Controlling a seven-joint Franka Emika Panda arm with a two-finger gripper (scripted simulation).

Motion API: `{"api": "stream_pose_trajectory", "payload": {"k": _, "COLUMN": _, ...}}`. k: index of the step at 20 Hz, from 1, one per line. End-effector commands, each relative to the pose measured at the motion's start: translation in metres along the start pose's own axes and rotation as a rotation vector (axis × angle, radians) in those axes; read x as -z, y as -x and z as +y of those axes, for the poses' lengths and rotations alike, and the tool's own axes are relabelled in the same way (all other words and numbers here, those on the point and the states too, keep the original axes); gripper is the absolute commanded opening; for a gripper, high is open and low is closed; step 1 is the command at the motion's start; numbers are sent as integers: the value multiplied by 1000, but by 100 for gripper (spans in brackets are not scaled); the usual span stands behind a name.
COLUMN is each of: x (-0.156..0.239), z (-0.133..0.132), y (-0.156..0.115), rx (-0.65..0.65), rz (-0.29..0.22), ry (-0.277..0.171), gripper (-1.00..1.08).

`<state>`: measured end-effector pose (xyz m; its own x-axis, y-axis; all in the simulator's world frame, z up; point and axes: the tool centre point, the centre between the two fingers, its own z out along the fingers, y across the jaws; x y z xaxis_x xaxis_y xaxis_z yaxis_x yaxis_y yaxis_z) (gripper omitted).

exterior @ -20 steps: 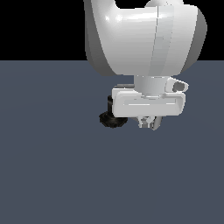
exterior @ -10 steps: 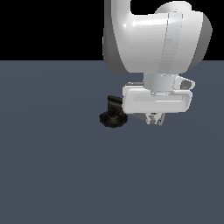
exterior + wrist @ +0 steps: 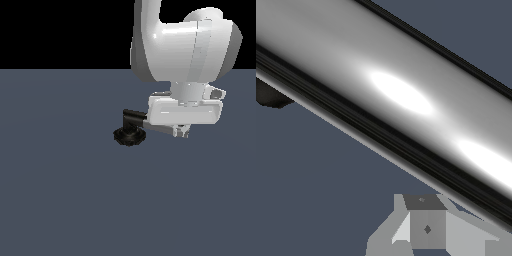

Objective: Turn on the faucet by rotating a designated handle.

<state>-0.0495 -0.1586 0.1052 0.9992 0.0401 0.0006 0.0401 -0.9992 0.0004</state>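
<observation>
The faucet's black ribbed base point(image 3: 129, 136) stands on the floor, with its short black elbow post point(image 3: 131, 117) above it. The grey metallic handle point(image 3: 157, 127) runs from the elbow toward the exterior view's right, under the lower edge of my white hand. My gripper point(image 3: 181, 131) is at the handle's far end, its fingers close together and against the bar, holding nothing. In the wrist view the handle point(image 3: 401, 95) fills the frame as a shiny diagonal cylinder. My fingertips point(image 3: 427, 227) show below it and a bit of the black base point(image 3: 271, 96) at the edge.
A flat dark grey floor point(image 3: 65, 200) lies all around the faucet. My large white arm point(image 3: 185, 45) rises above the hand on the exterior view's right.
My hand has moved toward the exterior view's right. The grey handle, hidden behind the hand before, now shows swung out to the right of the elbow.
</observation>
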Motion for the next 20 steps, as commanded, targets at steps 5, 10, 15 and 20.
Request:
{"api": "stream_pose_trajectory", "payload": {"k": 5, "x": -2, "z": 9, "y": -22, "rx": 15, "rz": 3, "ry": -1, "gripper": -100}}
{"api": "stream_pose_trajectory", "payload": {"k": 10, "x": -3, "z": 21, "y": -34, "rx": 13, "rz": 2, "ry": -1, "gripper": -100}}
{"api": "stream_pose_trajectory", "payload": {"k": 15, "x": -3, "z": 32, "y": -46, "rx": 11, "rz": 1, "ry": -1, "gripper": -100}}
{"api": "stream_pose_trajectory", "payload": {"k": 20, "x": -3, "z": 44, "y": -58, "rx": 9, "rz": 1, "ry": -1, "gripper": -100}}
